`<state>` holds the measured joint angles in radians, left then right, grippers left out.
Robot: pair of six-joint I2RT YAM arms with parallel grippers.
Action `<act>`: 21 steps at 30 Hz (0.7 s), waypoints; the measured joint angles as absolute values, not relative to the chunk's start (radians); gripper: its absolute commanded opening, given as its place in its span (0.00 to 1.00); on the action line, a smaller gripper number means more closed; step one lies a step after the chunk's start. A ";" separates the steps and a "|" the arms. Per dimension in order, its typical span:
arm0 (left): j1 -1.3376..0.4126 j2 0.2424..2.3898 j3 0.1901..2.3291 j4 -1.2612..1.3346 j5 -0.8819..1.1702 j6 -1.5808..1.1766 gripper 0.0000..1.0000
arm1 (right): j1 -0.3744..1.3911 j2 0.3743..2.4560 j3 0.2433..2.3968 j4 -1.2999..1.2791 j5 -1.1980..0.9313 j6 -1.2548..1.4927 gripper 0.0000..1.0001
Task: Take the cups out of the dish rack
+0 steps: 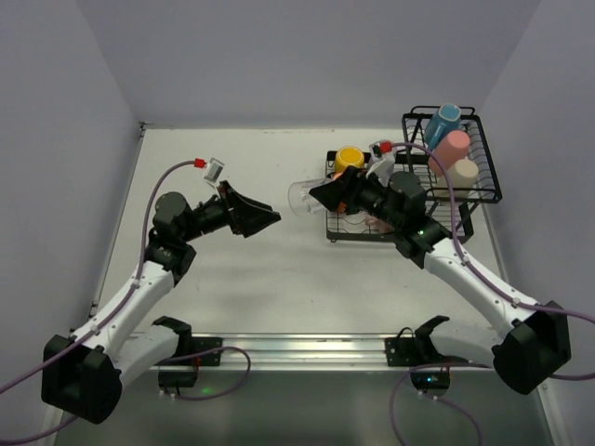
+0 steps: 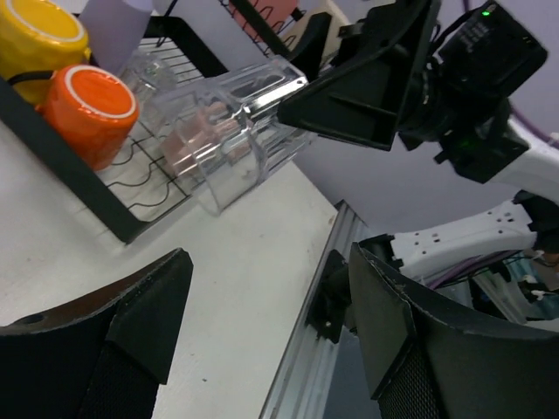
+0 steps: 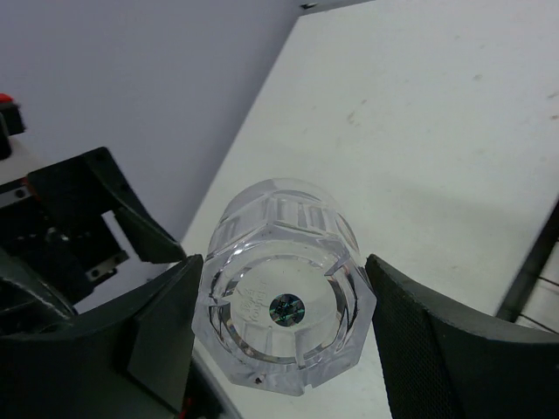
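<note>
Pale walls and a white table [image 1: 242, 279] fill the top view; at right, the black wire dish rack [image 1: 358, 232] holds a yellow mug [image 1: 350, 158] on its tray and a blue mug [image 1: 444, 121], salmon-pink tumbler [image 1: 454, 146] and pale pink mug [image 1: 463, 172] in its basket; the right gripper [image 1: 318, 193] clamps a clear faceted glass [image 1: 299, 197] sideways, left of the rack; the left gripper [image 1: 270, 219] faces it, jaws apart and empty; the right arm hides much of the tray.

Left wrist: the glass [image 2: 227, 148] hangs at upper centre beside an orange mug [image 2: 87, 113]; this looks like a handover, so the left jaws must advance and straddle it.

Right wrist: both pads [image 3: 162, 327] flank the glass base [image 3: 284, 301]; its mouth is hidden.
</note>
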<state>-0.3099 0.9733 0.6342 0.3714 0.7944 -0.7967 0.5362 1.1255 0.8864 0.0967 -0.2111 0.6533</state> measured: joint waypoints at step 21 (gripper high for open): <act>-0.414 1.040 0.623 0.528 0.713 -0.929 0.08 | 0.558 1.283 0.790 0.550 -0.545 1.012 0.30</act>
<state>-0.4145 1.0405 0.6231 0.5282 0.7128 -0.9291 0.5575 1.2835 0.7902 0.5495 -0.5446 1.0119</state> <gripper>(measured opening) 0.270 0.726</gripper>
